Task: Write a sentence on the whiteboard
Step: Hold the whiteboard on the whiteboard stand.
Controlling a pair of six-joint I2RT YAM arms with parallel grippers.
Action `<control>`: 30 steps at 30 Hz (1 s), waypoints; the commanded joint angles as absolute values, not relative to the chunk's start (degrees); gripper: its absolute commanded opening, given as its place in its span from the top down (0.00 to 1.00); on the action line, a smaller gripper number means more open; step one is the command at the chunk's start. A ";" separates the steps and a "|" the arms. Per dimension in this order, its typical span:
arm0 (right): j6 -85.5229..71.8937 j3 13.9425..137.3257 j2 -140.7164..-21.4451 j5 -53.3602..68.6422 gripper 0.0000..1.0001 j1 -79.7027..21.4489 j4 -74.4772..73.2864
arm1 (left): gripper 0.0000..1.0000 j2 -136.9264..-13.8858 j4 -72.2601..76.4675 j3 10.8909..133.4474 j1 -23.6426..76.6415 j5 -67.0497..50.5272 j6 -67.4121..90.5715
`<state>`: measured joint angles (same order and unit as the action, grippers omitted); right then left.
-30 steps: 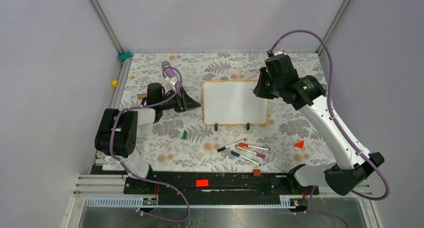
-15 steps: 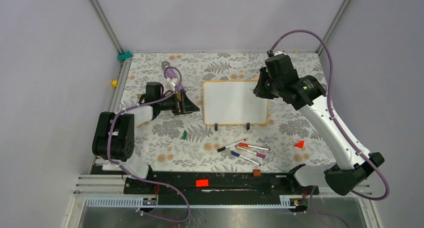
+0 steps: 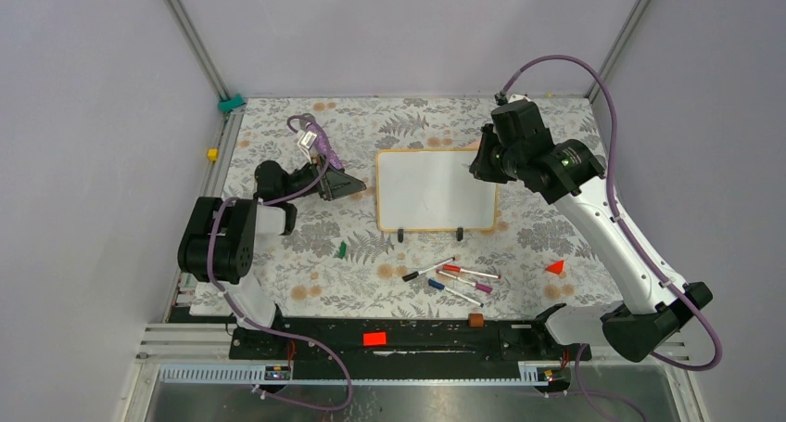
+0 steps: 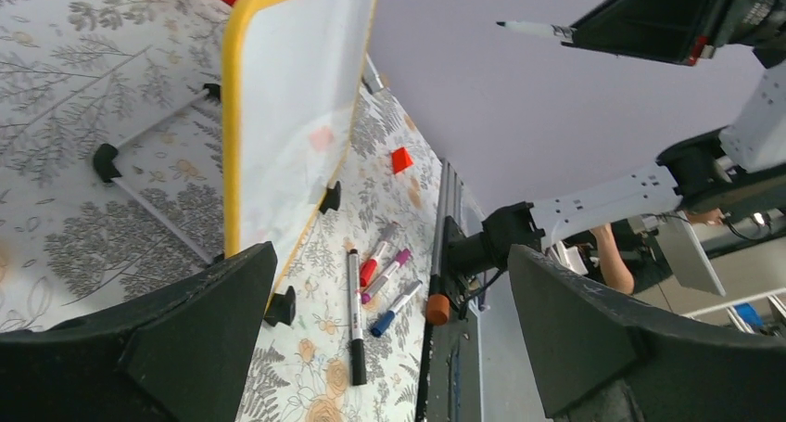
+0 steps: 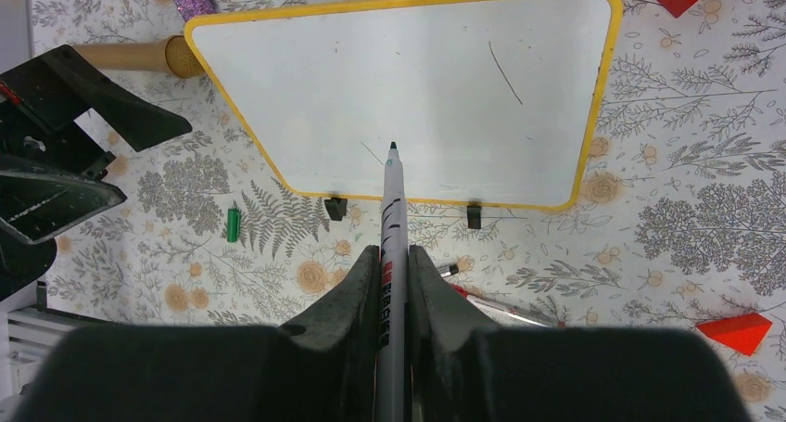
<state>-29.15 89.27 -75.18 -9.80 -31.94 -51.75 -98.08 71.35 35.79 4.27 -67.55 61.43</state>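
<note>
Two grippers flank the whiteboard (image 3: 431, 190): right gripper (image 5: 394, 260) at 3 o'clock pinching a marker (image 5: 392, 195), left gripper (image 3: 345, 185) at 9 o'clock spread wide, empty.

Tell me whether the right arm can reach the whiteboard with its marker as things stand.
Probably yes: the right gripper holds the marker pointed tip-first at the whiteboard, and nothing lies between them.

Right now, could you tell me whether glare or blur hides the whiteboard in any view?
Top external: evenly lit, whiteboard sharp, no glare. Left wrist: steeply oblique, faint reflections on it. Right wrist: sharp, only the marker overlaps its near edge.
</note>
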 commanded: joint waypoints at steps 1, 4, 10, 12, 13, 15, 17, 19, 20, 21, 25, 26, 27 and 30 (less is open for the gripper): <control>-27.80 91.63 -75.74 -9.38 1.00 -32.01 -50.18 | 0.01 -99.24 84.58 37.09 4.04 -72.72 64.22; -27.54 92.12 -76.02 -9.40 1.00 -31.99 -50.14 | 0.03 -99.52 84.55 37.60 3.98 -75.54 59.09; -27.51 92.54 -76.42 -8.94 1.00 -31.97 -50.10 | 0.06 -102.31 84.67 40.64 4.02 -79.64 58.84; -27.53 92.48 -76.41 -8.88 1.00 -31.99 -50.01 | 0.08 -103.13 84.64 40.86 4.01 -79.76 58.28; -27.40 92.42 -76.30 -8.94 1.00 -31.99 -50.06 | 0.11 -103.61 84.64 40.93 4.04 -80.02 57.89; -27.34 92.16 -76.11 -9.19 1.00 -32.02 -50.04 | 0.22 -104.73 84.64 41.30 4.04 -80.99 57.56; -27.23 92.07 -75.91 -9.47 1.00 -32.01 -50.09 | 0.24 -104.76 84.64 41.50 4.04 -81.16 57.60; -27.16 92.09 -75.89 -9.34 1.00 -31.99 -50.09 | 0.26 -104.73 84.64 41.40 4.01 -81.23 56.97; -27.16 92.11 -75.82 -9.25 1.00 -31.97 -50.07 | 0.28 -104.91 84.56 41.42 4.01 -80.95 57.27; -27.22 92.11 -75.77 -9.19 1.00 -31.99 -50.09 | 0.29 -105.40 84.31 41.55 3.93 -80.22 58.52; -27.39 92.03 -75.71 -8.84 1.00 -32.01 -50.10 | 0.37 -109.01 84.46 43.56 3.77 -80.04 63.44; -27.51 91.98 -75.65 -8.74 1.00 -31.99 -50.12 | 0.37 -108.83 84.51 43.17 3.79 -80.09 61.93; -27.51 91.94 -75.60 -8.68 1.00 -31.97 -50.11 | 0.37 -108.21 84.42 42.56 3.86 -79.79 59.85; -27.59 91.68 -75.27 -8.98 1.00 -31.98 -50.16 | 0.37 -107.59 84.50 42.67 3.85 -79.31 57.34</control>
